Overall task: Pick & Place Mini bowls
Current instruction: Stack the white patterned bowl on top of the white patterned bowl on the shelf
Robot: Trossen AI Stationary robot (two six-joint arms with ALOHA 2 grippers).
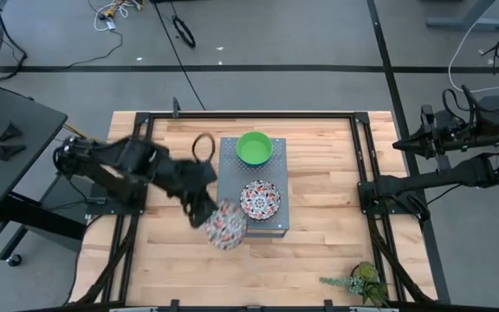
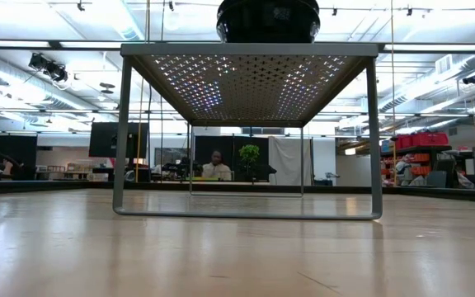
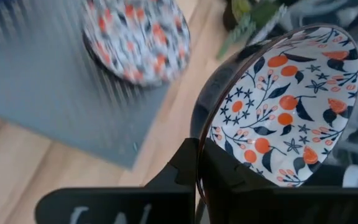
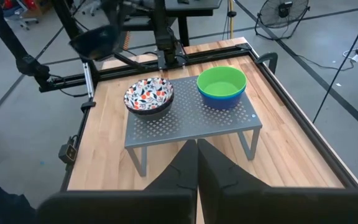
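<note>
My left gripper [image 1: 206, 213] is shut on a white floral mini bowl [image 1: 225, 227], held in the air off the near left corner of the grey perforated stand [image 1: 232, 173]. On the stand sit a green mini bowl [image 1: 254, 147], nested in a blue one [image 4: 222, 101], and a second floral mini bowl [image 1: 260, 199], which rests in a dark bowl [image 4: 149, 109]. My right gripper [image 4: 197, 163] is shut on nothing, pulled back at the table's right side. My left gripper pinches the floral bowl's rim [image 3: 199, 163], one finger [image 3: 229, 177] on the patterned inside and the other finger [image 3: 180, 169] on the dark outside. The bowl [image 3: 284, 106] is tilted, its inside toward the wrist camera, and it is lifted clear of table and stand.
A small potted plant [image 1: 362, 279] stands at the table's near right corner. Black frame rails [image 1: 364, 156] run along the table's sides. Bare wood [image 1: 171, 269] lies to the left and in front of the stand. In the low view a person [image 2: 216, 167] sits far behind the table.
</note>
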